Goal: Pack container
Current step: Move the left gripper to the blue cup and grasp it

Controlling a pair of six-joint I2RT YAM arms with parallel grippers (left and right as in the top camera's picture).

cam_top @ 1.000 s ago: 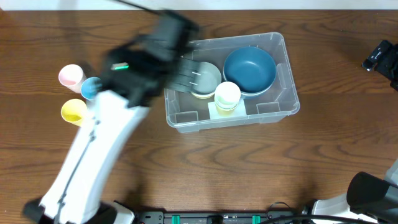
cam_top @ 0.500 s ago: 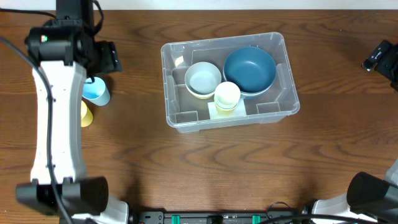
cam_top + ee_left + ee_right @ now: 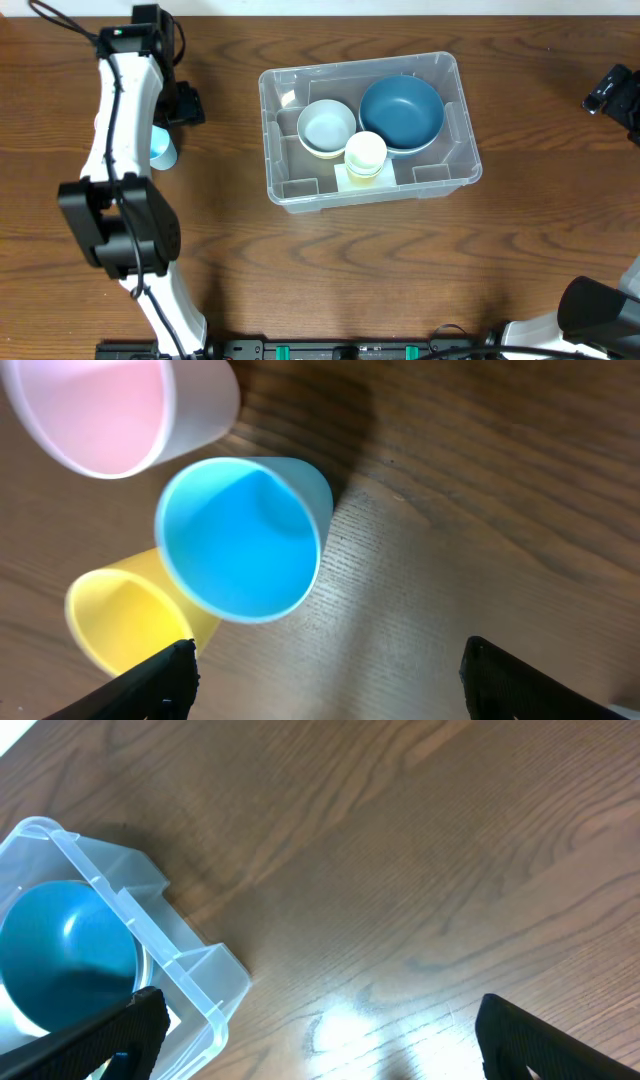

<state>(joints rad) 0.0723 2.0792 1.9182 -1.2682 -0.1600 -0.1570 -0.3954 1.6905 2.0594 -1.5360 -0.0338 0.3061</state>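
Note:
The clear plastic container [image 3: 455, 115] stands mid-table and holds a dark blue bowl [image 3: 401, 113], a pale bowl [image 3: 327, 128] and a cream cup [image 3: 365, 153]. Its corner and the blue bowl also show in the right wrist view [image 3: 190, 965]. My left gripper [image 3: 325, 675] is open and empty, hovering over three cups standing upright: blue [image 3: 240, 540], pink [image 3: 110, 410] and yellow [image 3: 120, 620]. Overhead, only the blue cup [image 3: 163, 147] shows beside the left arm [image 3: 125, 110]. My right gripper [image 3: 315, 1030] is open and empty above bare wood, right of the container.
The table is brown wood. The right arm's dark wrist [image 3: 612, 92] sits at the far right edge. Black arm bases and cabling [image 3: 330, 350] run along the front edge.
My left arm has swung from the container to the far left, over the cups. The pale bowl it covered now sits uncovered in the container. The right arm has not moved.

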